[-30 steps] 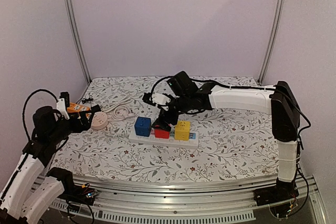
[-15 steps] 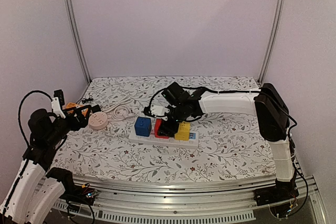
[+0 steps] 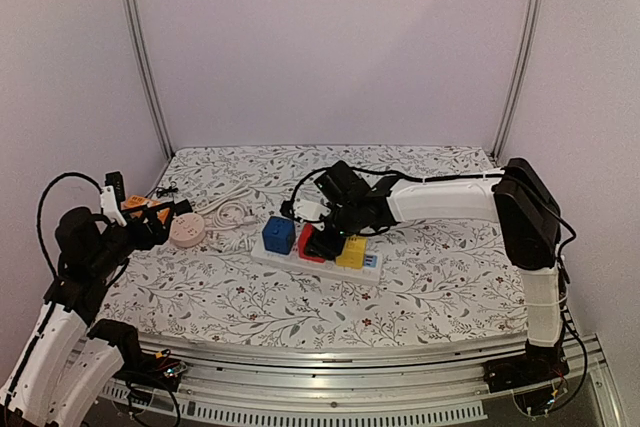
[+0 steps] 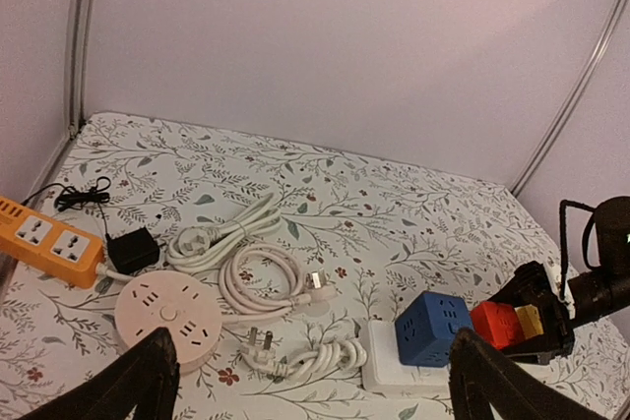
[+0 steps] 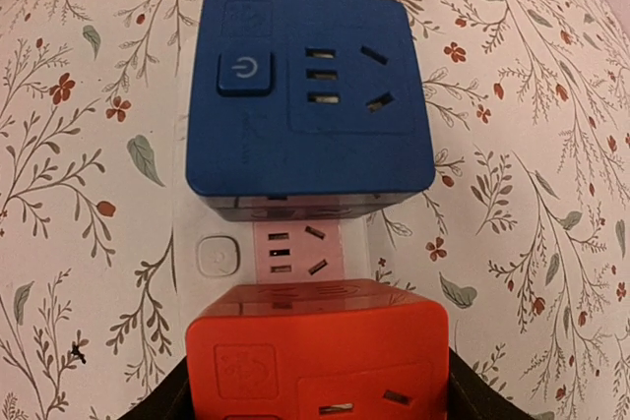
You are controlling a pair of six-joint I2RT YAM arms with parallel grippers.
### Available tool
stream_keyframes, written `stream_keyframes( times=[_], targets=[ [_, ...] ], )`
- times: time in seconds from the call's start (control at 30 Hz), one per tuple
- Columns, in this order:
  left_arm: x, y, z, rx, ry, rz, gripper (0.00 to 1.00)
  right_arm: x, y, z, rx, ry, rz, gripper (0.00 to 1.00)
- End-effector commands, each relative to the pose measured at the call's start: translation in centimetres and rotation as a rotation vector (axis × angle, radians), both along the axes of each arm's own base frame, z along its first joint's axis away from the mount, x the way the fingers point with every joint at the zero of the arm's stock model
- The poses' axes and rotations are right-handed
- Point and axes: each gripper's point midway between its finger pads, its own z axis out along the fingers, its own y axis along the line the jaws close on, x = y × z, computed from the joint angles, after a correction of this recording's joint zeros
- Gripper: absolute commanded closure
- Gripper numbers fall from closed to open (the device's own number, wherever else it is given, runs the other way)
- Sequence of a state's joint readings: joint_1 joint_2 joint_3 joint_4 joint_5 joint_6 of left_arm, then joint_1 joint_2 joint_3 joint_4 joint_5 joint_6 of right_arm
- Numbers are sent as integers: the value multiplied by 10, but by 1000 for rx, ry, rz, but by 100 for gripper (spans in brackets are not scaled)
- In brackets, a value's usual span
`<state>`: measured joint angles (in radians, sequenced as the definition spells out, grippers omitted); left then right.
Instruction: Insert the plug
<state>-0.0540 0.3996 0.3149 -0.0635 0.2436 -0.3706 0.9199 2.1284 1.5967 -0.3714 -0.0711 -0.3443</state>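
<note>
A white power strip (image 3: 262, 256) lies mid-table with a blue cube plug (image 3: 278, 234), a red cube plug (image 3: 313, 242) and a yellow cube plug (image 3: 351, 251) on it. My right gripper (image 3: 322, 243) is shut on the red cube (image 5: 315, 351), its fingers on both sides of it. In the right wrist view the blue cube (image 5: 307, 95) sits ahead, with one bare socket (image 5: 295, 251) of the strip (image 5: 212, 255) between the two cubes. My left gripper (image 4: 307, 381) is open and empty at the left, above the orange power strip and round pink hub.
A round pink socket hub (image 3: 186, 232) and an orange power strip (image 3: 140, 207) lie at the left. White coiled cables (image 4: 258, 277) and a small black adapter (image 4: 131, 248) lie beside them. Metal frame posts (image 3: 140, 52) stand at the back corners.
My right gripper with the red cube has shifted slightly right and lower onto the strip. The strip has turned a little, its left end moving away. The left arm has barely moved.
</note>
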Motion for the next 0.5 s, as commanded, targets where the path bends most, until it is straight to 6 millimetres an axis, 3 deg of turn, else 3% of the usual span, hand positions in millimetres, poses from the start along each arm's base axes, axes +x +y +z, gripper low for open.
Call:
stream_keyframes(
  times=[0.0, 0.27, 0.33, 0.47],
  targets=[
    [2, 1, -3, 0, 3, -1, 5, 57, -98, -23, -178, -67, -339, 56],
    [1, 0, -2, 3, -4, -4, 6, 107, -258, -24, -204, 1, -896, 55],
    [2, 0, -2, 2, -1, -5, 6, 115, -286, -25, -162, 56, -1022, 55],
    [1, 1, -2, 6, -1, -3, 6, 128, -319, -19, -157, 74, -1165, 54]
  ],
)
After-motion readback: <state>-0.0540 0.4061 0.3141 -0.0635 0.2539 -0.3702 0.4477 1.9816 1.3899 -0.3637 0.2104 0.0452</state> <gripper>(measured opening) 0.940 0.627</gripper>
